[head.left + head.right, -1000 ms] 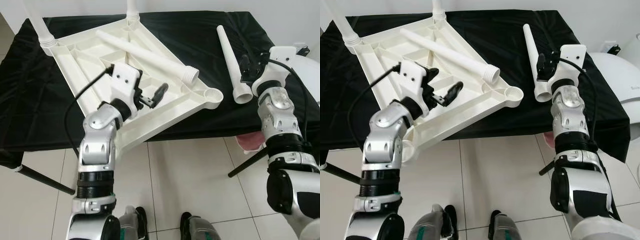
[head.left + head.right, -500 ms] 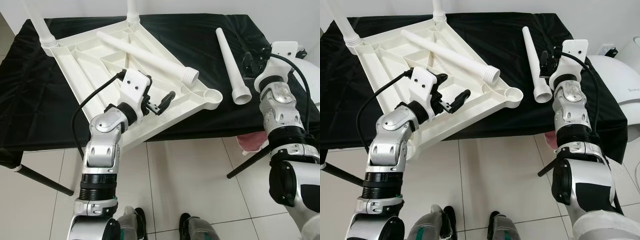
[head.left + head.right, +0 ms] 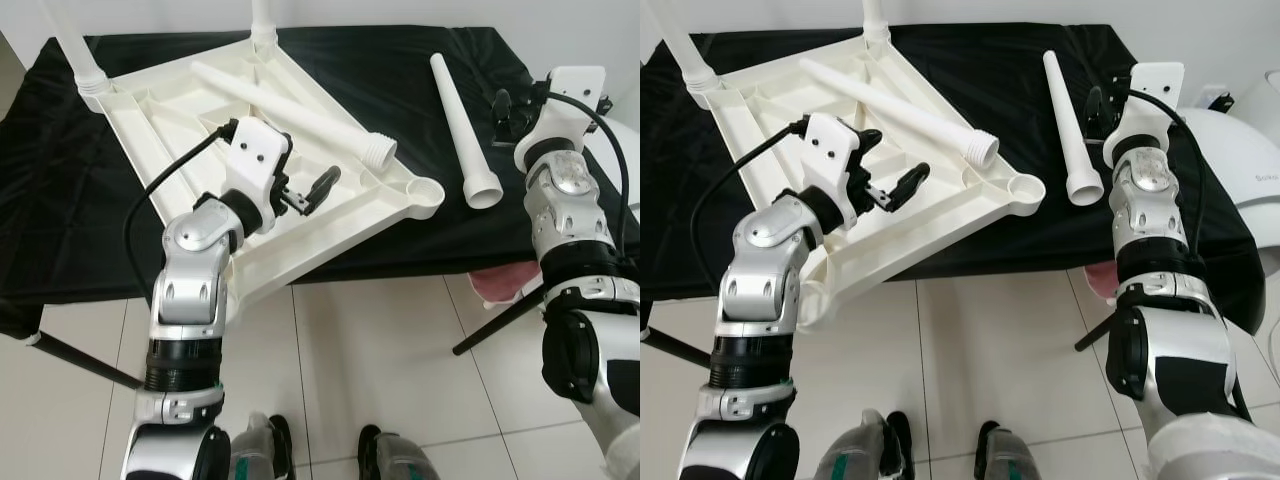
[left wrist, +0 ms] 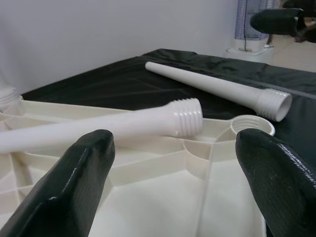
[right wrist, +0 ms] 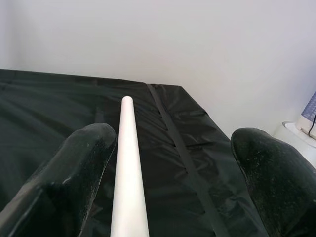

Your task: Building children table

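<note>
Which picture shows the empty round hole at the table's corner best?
The left eye view: the empty socket shows whole from above. The right eye view shows it likewise; the left wrist view catches its threaded rim side-on; the right wrist view looks along the loose leg.

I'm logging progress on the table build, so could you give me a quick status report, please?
Left gripper open above upturned tabletop. Right gripper open beside loose leg on the black cloth. Second loose leg lies across tabletop. Corner socket empty, unobstructed.

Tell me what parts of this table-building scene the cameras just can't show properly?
- Two upright legs on the upturned tabletop: cut off by the eye views' top edge.
- Tabletop's near corner: behind the left gripper and its arm.
- Loose leg on the black cloth: its wide end runs off the right wrist view's edge, between the right gripper's fingers.
</note>
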Controlling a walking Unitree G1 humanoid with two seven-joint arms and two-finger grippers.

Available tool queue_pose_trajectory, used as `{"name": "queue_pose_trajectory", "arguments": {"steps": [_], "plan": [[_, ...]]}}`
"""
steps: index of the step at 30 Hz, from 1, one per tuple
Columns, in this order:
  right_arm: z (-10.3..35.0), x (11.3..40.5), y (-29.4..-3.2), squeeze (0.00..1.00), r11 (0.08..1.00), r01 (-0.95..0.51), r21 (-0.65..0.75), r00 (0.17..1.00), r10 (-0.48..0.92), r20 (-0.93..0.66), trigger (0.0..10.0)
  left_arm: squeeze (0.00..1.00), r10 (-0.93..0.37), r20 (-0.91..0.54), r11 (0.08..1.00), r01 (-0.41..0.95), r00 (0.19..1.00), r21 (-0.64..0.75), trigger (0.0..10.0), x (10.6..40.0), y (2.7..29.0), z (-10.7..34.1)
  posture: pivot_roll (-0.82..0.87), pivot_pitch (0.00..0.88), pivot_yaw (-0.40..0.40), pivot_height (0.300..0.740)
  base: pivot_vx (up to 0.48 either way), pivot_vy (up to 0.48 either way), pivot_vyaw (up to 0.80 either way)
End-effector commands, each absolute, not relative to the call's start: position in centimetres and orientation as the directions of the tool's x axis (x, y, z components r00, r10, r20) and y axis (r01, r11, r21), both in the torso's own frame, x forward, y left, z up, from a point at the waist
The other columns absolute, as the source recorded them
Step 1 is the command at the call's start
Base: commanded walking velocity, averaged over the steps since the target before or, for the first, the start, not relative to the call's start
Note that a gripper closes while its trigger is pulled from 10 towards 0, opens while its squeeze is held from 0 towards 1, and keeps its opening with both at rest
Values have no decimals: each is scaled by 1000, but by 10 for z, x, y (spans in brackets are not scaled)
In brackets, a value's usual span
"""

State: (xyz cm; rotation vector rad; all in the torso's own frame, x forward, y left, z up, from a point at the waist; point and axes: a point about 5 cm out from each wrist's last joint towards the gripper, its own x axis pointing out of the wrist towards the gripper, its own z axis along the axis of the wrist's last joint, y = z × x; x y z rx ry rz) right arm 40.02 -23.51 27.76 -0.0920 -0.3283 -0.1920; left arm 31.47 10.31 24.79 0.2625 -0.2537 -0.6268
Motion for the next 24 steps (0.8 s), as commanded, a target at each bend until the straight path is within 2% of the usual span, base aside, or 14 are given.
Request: {"name": "queue_pose_trajectory", "arguments": {"steps": [1, 15, 20, 24], "plan": [[276, 401, -235, 0, 976, 209, -61, 934, -181, 309, 10000, 0, -589, 160, 792, 526, 792, 309, 10000, 310, 101, 248, -60, 232, 7, 740, 0, 0, 0], [279, 409, -228, 0, 979, 198, -43, 954, -182, 238, 10000, 0, -658, 116, 734, 600, 744, 318, 10000, 289, 94, 253, -21, 345, 31, 740, 0, 0, 0], [279, 410, -227, 0, 978, 201, -48, 957, -186, 224, 10000, 0, -663, 111, 729, 605, 740, 321, 10000, 287, 94, 253, -20, 350, 31, 740, 0, 0, 0], [277, 415, -225, 0, 978, 205, -34, 970, -198, 143, 10000, 0, -670, 92, 721, 616, 737, 316, 10000, 280, 93, 256, -3, 416, 42, 740, 0, 0, 0]]}}
